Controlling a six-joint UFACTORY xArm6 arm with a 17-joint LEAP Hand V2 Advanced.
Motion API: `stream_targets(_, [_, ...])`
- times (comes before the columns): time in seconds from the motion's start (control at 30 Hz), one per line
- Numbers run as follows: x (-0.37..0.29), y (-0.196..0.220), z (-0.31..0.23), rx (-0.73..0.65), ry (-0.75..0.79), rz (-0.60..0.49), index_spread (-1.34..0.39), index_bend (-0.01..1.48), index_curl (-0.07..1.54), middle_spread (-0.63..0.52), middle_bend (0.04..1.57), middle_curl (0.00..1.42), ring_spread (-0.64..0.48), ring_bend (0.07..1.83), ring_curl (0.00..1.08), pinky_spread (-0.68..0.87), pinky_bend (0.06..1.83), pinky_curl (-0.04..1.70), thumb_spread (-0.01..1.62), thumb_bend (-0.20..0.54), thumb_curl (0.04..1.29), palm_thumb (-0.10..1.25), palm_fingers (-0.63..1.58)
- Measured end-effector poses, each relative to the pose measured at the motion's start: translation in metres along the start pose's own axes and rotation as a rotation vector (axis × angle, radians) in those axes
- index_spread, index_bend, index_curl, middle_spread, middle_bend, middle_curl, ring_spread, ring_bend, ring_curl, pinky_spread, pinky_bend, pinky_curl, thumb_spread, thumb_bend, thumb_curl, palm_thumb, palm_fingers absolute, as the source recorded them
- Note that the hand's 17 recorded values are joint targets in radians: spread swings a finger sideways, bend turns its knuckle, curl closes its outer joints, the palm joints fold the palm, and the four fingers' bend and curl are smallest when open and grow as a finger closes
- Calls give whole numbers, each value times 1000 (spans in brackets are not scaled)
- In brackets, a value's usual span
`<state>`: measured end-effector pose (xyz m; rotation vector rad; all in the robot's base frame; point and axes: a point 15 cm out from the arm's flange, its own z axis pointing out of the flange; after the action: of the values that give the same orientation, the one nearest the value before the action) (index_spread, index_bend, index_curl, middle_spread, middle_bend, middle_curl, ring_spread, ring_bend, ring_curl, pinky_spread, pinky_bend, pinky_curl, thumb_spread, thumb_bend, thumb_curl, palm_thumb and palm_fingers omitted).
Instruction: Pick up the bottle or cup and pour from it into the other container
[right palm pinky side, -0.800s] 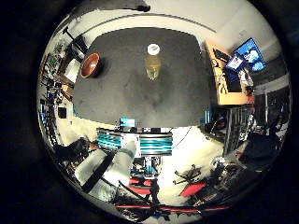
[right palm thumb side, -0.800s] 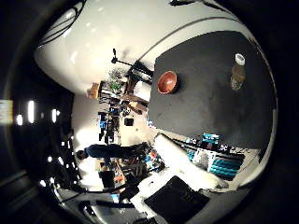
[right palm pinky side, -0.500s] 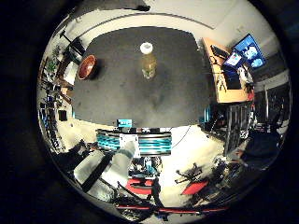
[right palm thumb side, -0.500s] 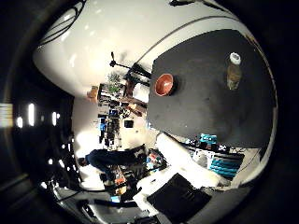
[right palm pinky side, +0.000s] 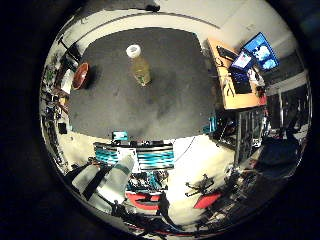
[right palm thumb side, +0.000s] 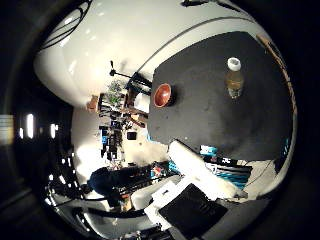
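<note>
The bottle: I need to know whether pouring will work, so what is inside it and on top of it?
The bottle holds yellowish liquid filling most of it, and a white cap sits on top. Whether the cap is screwed tight cannot be seen.

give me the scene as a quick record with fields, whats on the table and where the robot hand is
surface: dark table
bottle: upright on the table, white cap, yellowish liquid inside
bowl: reddish-brown, near one table edge, apart from the bottle
bottle and bowl: not touching, bare table between them
robot hand: high above the table, far from both; fingers not visible
held: nothing seen
pour: not yet begun
</note>
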<state>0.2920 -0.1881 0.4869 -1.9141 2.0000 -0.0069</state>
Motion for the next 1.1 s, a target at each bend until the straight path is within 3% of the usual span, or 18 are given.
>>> stream_targets(0.2, [29, -10, 3, 12, -7, 31, -309, 163, 287, 64, 212, 339, 199, 267, 250, 474, 705, 15, 1008, -26, 318, 574, 160])
stream_targets(0.47, [60, -31, 5, 134, -58, 53, -307, 159, 279, 57, 216, 341, 194, 294, 256, 467, 728, 14, 1013, -25, 321, 580, 170])
stream_targets(0.87, [107, -32, 15, 254, -206, 109, -300, 159, 275, 50, 230, 342, 166, 352, 263, 448, 747, 1, 1012, -24, 333, 606, 198])
stream_targets(1.1, [127, -26, 37, 239, -265, 117, -299, 154, 272, 49, 242, 344, 163, 369, 261, 435, 766, -1, 1009, -26, 337, 607, 186])
